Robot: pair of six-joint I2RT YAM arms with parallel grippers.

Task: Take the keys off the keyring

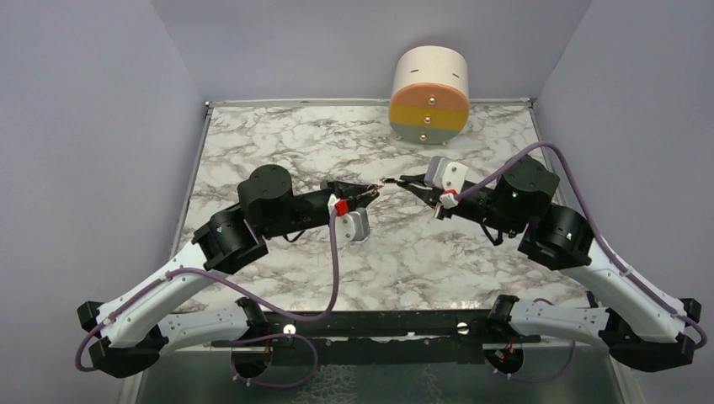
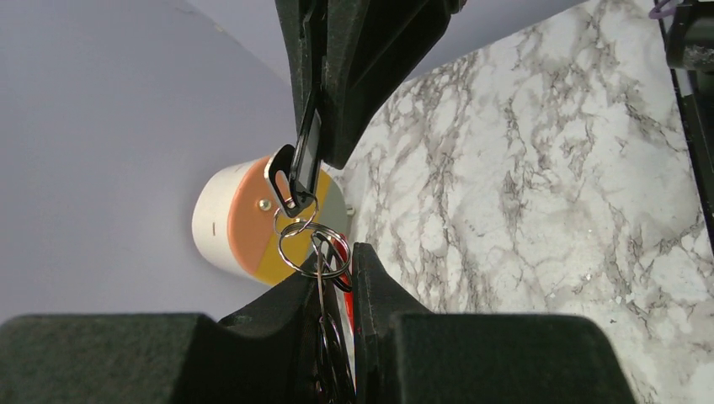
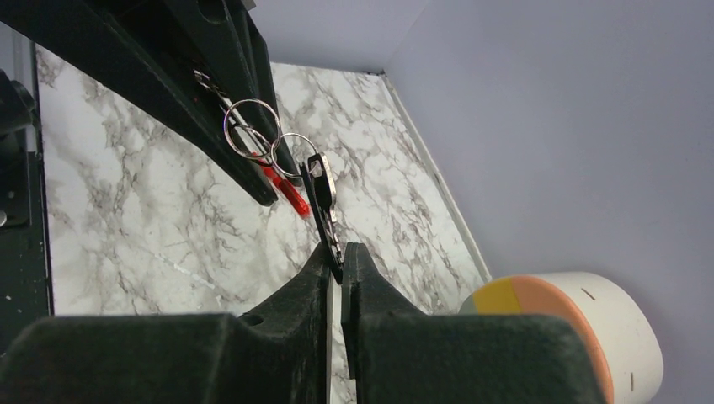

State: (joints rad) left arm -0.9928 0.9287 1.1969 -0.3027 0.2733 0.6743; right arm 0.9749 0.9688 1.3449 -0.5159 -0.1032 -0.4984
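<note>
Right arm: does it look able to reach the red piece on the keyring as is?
Likely not: right pincer is shut on the dark key, and the red piece sits tight against the left pincer gripping the keyring.

Soft, even light from overhead; marble table [image 1: 278, 143] bright, lavender walls [image 1: 93, 126] flat, shadows faint. In both wrist views the camera's own fingers [image 2: 168, 353] fill the bottom edge, near-black and blurred. Rings [image 3: 271, 150] and dark key [image 3: 320, 194] sharp, with small glints; overhead view crisp throughout
</note>
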